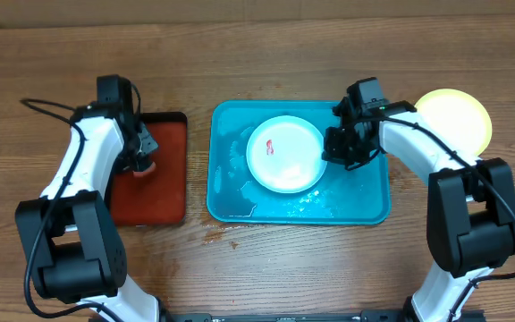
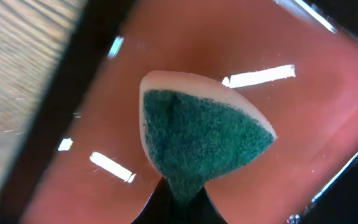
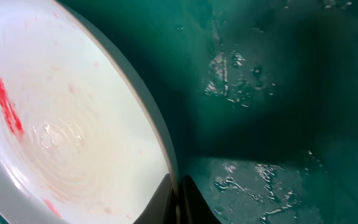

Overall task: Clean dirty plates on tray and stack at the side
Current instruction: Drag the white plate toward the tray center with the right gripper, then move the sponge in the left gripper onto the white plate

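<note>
The pale blue-white round plastic plate (image 1: 280,156) lies in the large turquoise rectangular plastic tray (image 1: 360,197), nearer its far rim. Wet bare floor is open along the tray's near edge. The right gripper (image 1: 340,149) is clenched on the plate's right rim, and a red smear marks the plate's glossy, ringed surface. A pale yellow-green round plate (image 1: 459,116) sits on the wooden table (image 1: 266,268) off the tray's far right corner. The left gripper (image 1: 143,166) pinches a wedge-shaped sponge (image 2: 197,137), white foam with a coarse green face, over the smooth red tray with black rim (image 1: 164,192).
</note>
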Robot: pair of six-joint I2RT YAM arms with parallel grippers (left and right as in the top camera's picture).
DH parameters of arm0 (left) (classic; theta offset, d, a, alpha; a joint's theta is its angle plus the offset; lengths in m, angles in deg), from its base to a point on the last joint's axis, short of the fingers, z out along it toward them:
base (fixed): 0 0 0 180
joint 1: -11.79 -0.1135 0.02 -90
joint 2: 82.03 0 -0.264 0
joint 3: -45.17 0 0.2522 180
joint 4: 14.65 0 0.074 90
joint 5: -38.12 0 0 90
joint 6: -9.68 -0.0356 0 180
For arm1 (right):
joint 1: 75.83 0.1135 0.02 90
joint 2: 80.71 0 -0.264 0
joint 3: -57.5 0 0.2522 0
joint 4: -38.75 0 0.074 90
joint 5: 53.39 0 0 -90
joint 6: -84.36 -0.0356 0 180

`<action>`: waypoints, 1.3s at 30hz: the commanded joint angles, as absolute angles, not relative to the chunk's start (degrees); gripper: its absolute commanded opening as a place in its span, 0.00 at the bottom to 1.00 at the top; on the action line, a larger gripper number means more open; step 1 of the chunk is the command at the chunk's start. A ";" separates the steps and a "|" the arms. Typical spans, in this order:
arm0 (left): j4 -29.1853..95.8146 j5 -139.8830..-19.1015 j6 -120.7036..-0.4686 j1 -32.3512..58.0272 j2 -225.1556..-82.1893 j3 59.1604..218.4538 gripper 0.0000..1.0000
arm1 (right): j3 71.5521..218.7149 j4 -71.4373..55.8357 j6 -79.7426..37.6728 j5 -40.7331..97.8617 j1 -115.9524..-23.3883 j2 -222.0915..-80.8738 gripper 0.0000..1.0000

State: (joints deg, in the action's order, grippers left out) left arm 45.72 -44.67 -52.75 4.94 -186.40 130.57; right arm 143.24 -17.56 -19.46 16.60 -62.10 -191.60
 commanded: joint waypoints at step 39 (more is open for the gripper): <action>50.55 -54.07 -58.61 5.07 -179.78 134.98 0.04 | 143.53 -18.98 -17.41 24.09 -60.61 -191.75 0.04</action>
State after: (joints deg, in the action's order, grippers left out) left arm 50.77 -48.04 -54.43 4.94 -182.27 133.58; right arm 143.24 -19.55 -19.48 23.96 -61.42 -191.62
